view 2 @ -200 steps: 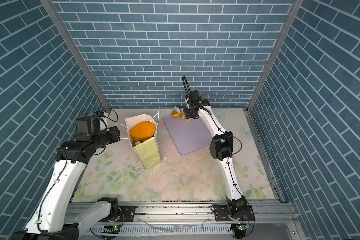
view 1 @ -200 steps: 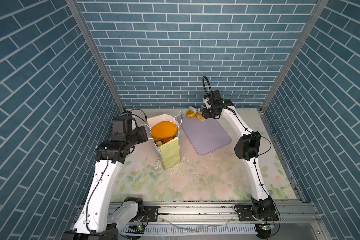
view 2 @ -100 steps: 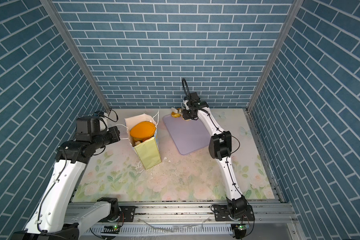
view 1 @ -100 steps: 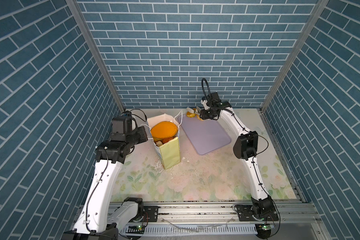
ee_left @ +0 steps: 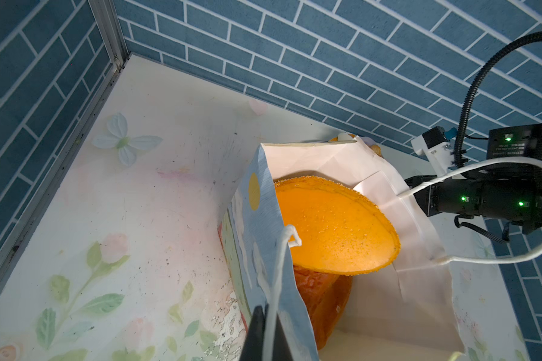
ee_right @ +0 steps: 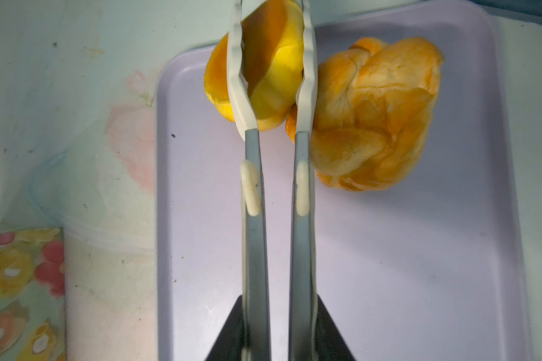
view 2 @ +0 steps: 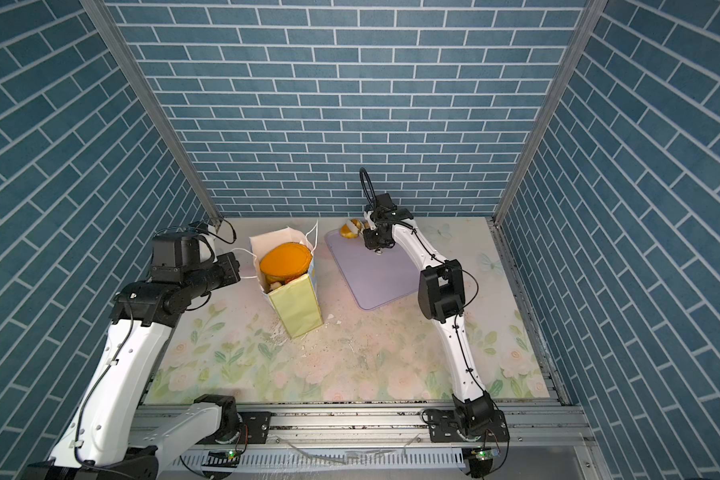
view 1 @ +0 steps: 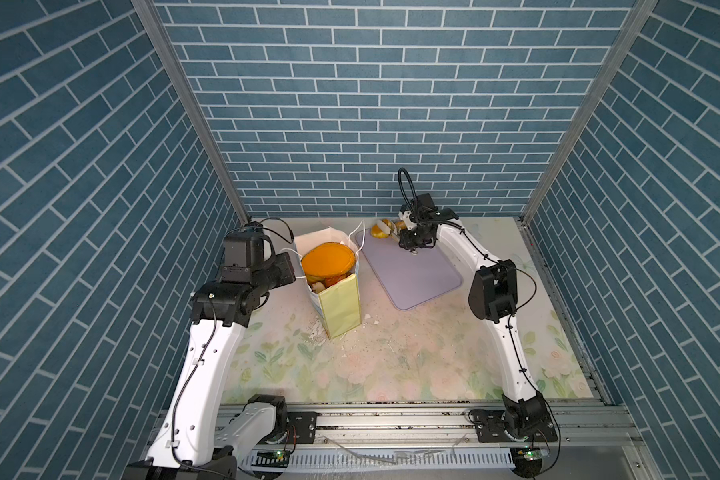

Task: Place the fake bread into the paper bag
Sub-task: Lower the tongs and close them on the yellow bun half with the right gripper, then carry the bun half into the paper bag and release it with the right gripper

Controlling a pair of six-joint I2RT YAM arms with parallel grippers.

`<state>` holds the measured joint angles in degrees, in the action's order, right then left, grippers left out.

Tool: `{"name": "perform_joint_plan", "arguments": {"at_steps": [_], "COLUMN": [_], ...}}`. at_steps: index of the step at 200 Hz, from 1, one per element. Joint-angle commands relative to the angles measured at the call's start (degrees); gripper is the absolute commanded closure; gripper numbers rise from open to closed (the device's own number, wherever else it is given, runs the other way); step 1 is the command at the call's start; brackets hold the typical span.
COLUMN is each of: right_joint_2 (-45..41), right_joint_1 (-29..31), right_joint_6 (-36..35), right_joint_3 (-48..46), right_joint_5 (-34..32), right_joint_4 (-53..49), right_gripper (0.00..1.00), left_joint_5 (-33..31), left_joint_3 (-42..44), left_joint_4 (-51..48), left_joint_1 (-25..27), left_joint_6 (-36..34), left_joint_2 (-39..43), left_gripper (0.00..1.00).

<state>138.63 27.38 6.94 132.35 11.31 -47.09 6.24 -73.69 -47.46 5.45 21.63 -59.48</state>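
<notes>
The right gripper [ee_right: 277,328] is clenching the tongs [ee_right: 301,250], whose tips are pinching a small bun [ee_right: 273,62] at the corner of the tray [ee_right: 388,265], beside the croissant [ee_right: 373,125]. The left gripper [ee_left: 268,337] is pinching the string handle of the paper bag [view 1: 341,303]. Next, I reckon, the bun needs lifting and carrying over the bag's crowded mouth.

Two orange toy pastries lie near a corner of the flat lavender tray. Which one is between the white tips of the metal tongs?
The smooth, round yellow-orange bun. The paler, creased, folded pastry lies beside it, outside the white-tipped metal tongs.
</notes>
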Motion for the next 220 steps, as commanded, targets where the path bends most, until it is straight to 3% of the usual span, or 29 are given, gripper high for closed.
{"name": "perform_joint_plan", "arguments": {"at_steps": [1, 79, 113, 172, 220], "right_joint_2": [-8.59, -30.77, -40.05, -48.67, -42.7], "right_joint_1": [0.92, 1.53, 1.83, 5.02, 14.16], "right_joint_6": [1.92, 3.78, 2.98, -2.32, -10.37], "right_joint_3": [-3.74, -25.23, -29.69, -22.01, -3.69], "right_joint_5": [1.74, 1.74, 0.34, -1.61, -2.78], "right_joint_4": [2.75, 6.61, 6.09, 1.54, -7.22], "right_gripper": [0.86, 0.9, 0.91, 0.91, 0.91], "left_joint_5": [0.07, 1.32, 1.61, 2.48, 2.98], "left_joint_3": [-0.66, 0.15, 0.61, 0.82, 0.7], "left_joint_4": [-0.14, 0.95, 1.13, 2.07, 2.29], "left_joint_1": [0.17, 0.17, 0.17, 0.17, 0.12], "left_joint_6": [0.08, 0.17, 0.21, 1.01, 1.23], "left_joint_2": [0.41, 1.32, 1.59, 1.47, 1.26], "left_gripper": [1.0, 1.0, 1.0, 1.0, 1.0]}}
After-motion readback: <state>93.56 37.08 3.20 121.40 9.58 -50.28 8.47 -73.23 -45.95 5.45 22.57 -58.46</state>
